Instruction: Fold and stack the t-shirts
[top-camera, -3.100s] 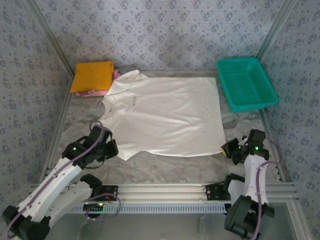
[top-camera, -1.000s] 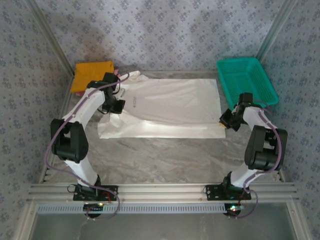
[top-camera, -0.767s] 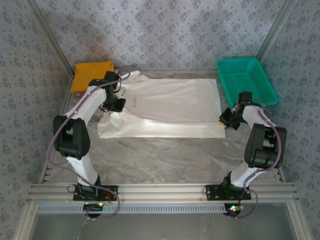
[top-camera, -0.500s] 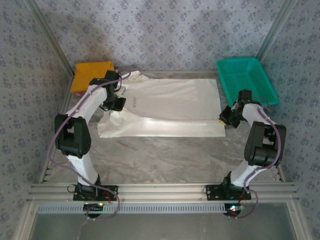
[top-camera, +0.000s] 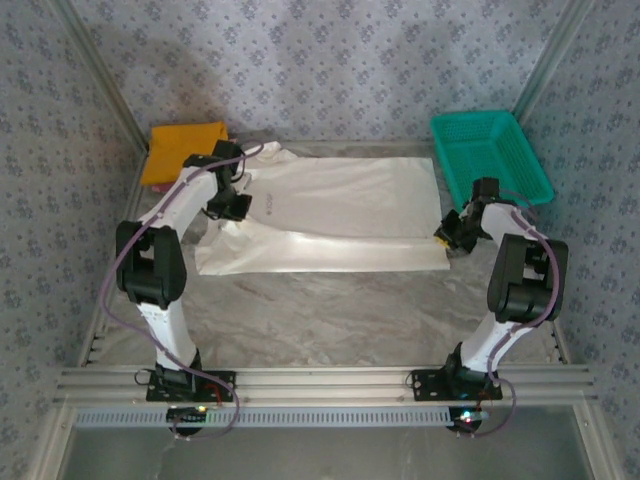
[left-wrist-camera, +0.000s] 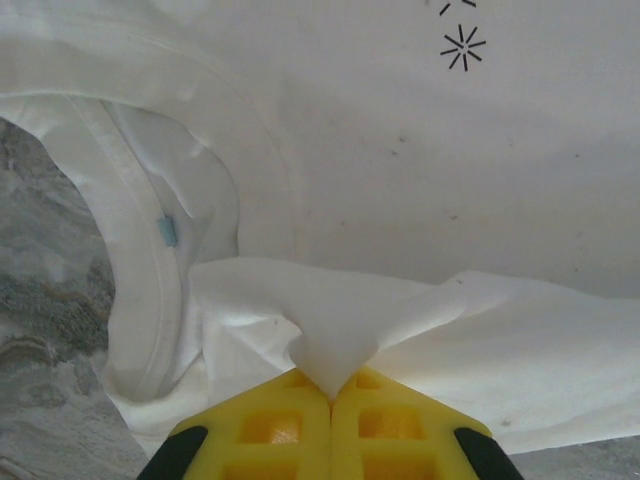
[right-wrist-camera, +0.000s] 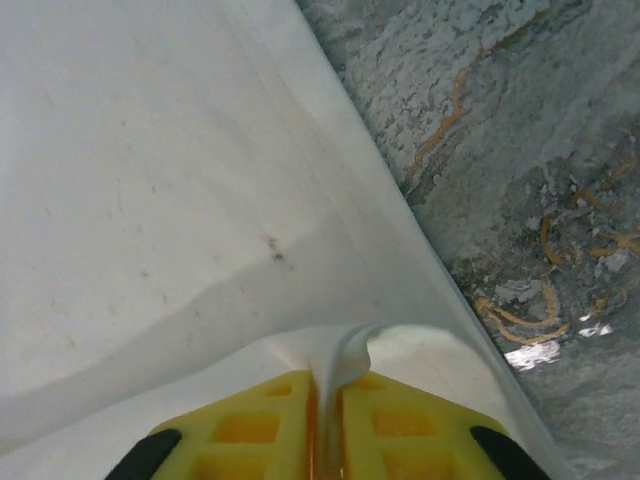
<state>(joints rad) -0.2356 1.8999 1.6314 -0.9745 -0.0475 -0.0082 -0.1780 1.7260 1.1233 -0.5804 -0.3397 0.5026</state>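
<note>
Large white thin-cloth t-shirt lies mid-way across the grey counter, its near half doubled onto the far half. Left tool and right tool each pinch a cloth edge. We judge the first fold laid; next calls for a clean release.

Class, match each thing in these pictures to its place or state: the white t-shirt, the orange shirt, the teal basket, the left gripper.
1 white t-shirt
2 orange shirt
3 teal basket
4 left gripper

a far right corner
b pinching white cloth
c far left corner
d folded over, in the middle

Pairs: 1-d, 2-c, 3-a, 4-b
</note>
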